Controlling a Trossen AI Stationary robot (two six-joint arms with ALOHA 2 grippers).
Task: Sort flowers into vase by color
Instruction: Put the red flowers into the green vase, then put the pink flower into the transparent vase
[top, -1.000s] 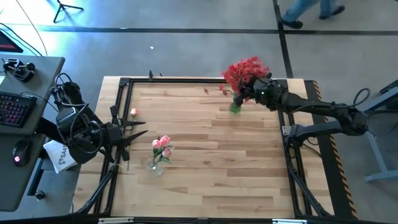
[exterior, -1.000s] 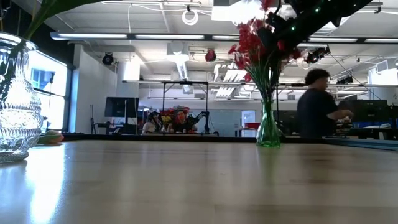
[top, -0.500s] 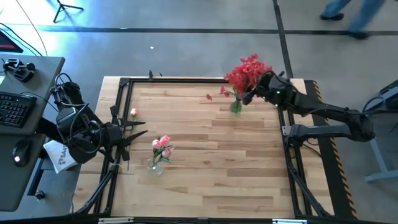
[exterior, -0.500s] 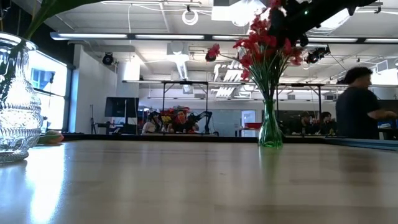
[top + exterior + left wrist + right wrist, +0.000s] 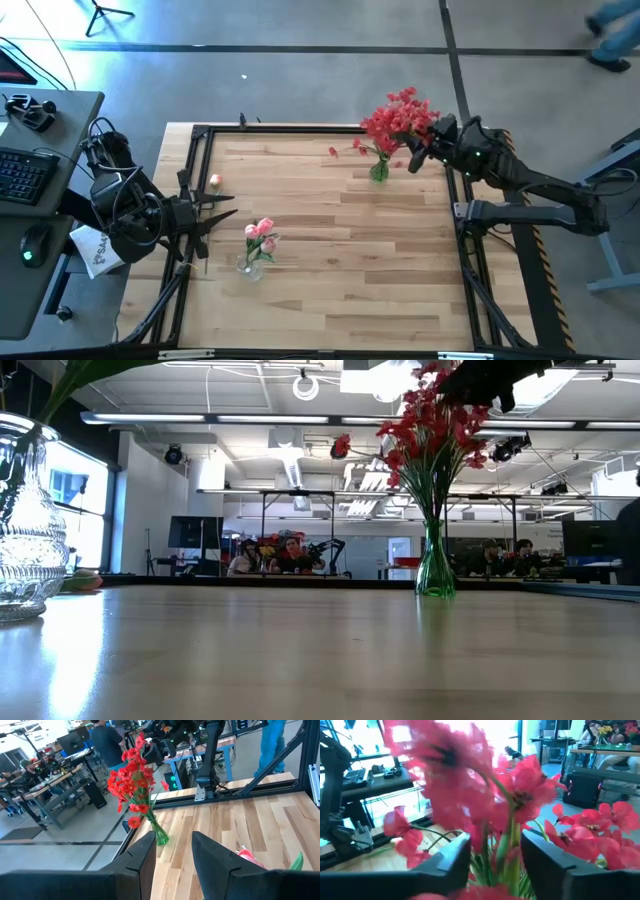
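Your red flowers [image 5: 395,118] stood in a narrow green glass vase [image 5: 379,171] near the far right of the table [image 5: 340,270]. The low view showed the vase [image 5: 435,565] upright, slim at the neck and flaring toward its base, translucent, with thin green stems rising vertically through it. The bushy red blossoms [image 5: 430,415] fanned outward at the top, and one bloom on a long stem leaned away to the side. From the left wrist view the red bunch [image 5: 132,780] tilted slightly off vertical above its vase.

Your pink flowers [image 5: 261,234] sat in a clear vase [image 5: 250,264] near the left side of the table, their small tulip-like buds clustered together. In the low view this clear vase [image 5: 25,520] was of ribbed, cut-pattern glass with a bulbous body.

One pink bud [image 5: 214,181] lay alone on the table by the left frame rail.

Your right gripper [image 5: 418,152] was just beside the red blossoms, its dark fingers [image 5: 445,860] parted with petals and stems showing between them; I could not confirm any contact. Your left gripper [image 5: 222,212] waited at the left edge of the table, its fingers [image 5: 142,857] spread and holding nothing.

The table was light, banded wood planking inside a black metal frame.
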